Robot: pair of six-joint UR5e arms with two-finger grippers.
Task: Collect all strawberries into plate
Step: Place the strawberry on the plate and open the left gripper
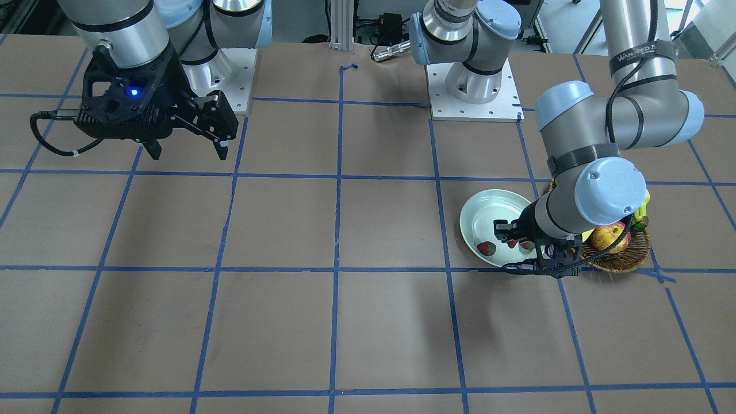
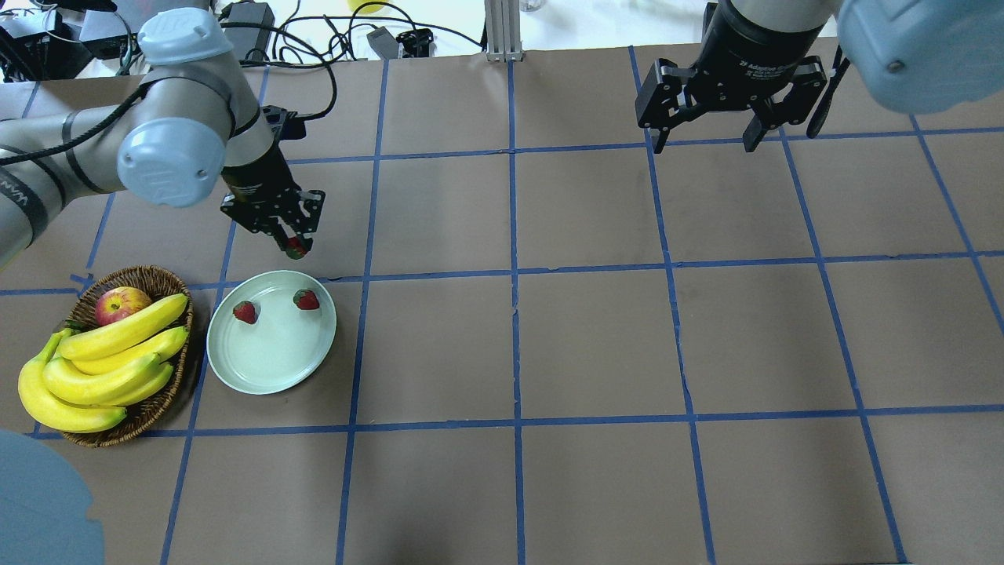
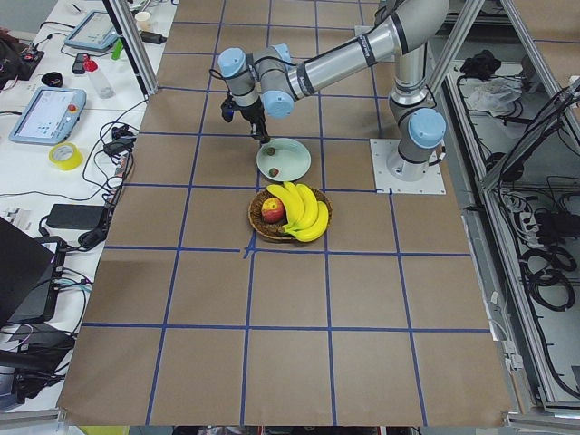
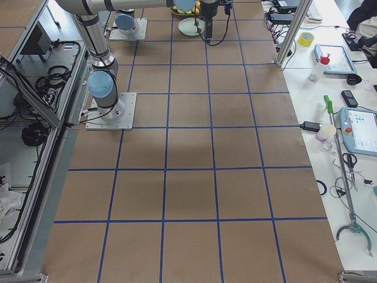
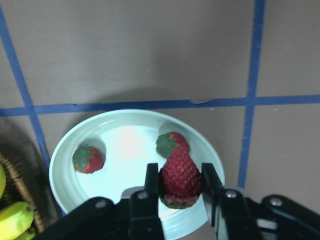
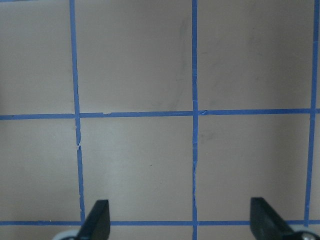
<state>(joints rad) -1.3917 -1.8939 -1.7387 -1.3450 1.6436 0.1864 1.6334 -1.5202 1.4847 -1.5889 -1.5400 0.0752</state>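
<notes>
Gripping the last strawberry (image 5: 180, 172) tight in the left pincer (image 2: 294, 247), high above the plate (image 2: 271, 361) for a clean drop. Seen at 11 and 1 o'clock on it: two strawberries (image 2: 245, 311). Holding the right pincer (image 2: 704, 145) spread open, idle over the counter (image 2: 588, 329).

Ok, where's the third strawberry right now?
Left wrist view: the third strawberry is pinched in the left gripper, above the plate holding the other two strawberries.

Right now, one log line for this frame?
left claw: shut on third strawberry, over plate | on plate: two strawberries | right claw: open, empty
</notes>
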